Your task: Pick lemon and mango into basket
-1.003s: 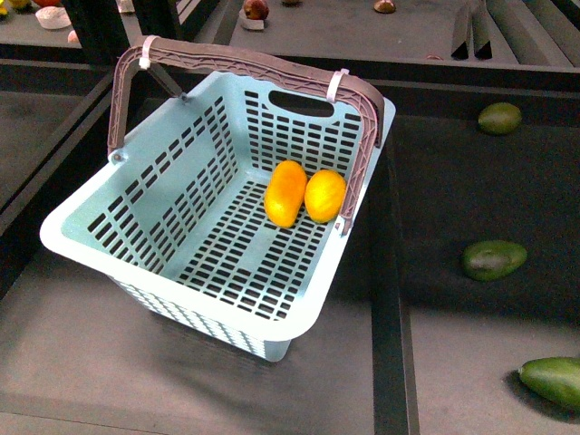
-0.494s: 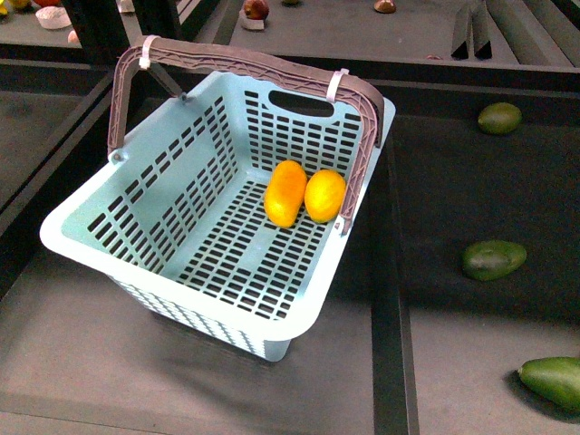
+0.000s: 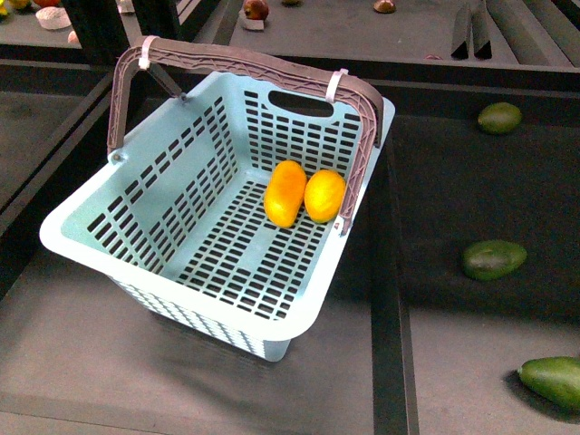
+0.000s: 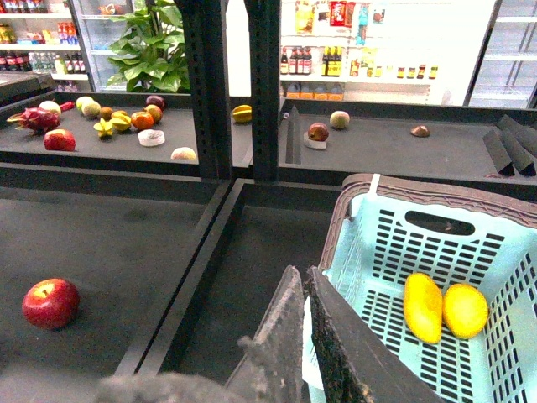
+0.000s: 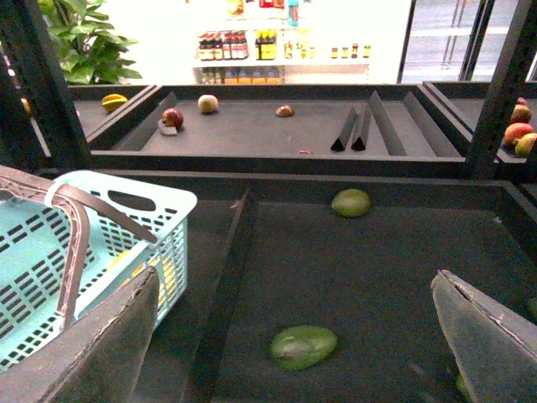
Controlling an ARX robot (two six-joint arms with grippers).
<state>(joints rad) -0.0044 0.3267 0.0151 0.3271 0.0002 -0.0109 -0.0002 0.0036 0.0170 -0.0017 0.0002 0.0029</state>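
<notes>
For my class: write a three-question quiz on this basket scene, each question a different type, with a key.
1. True or false: the mango and the lemon both lie inside the basket.
2. Multiple choice: in the front view, how many avocados lie right of the basket? A one, B three, C five.
3. Fill in: the left gripper has its jaws ____, the right gripper has them ____.

Key
1. True; they lie side by side near the handle.
2. B: avocados.
3. Shut; open.
</notes>
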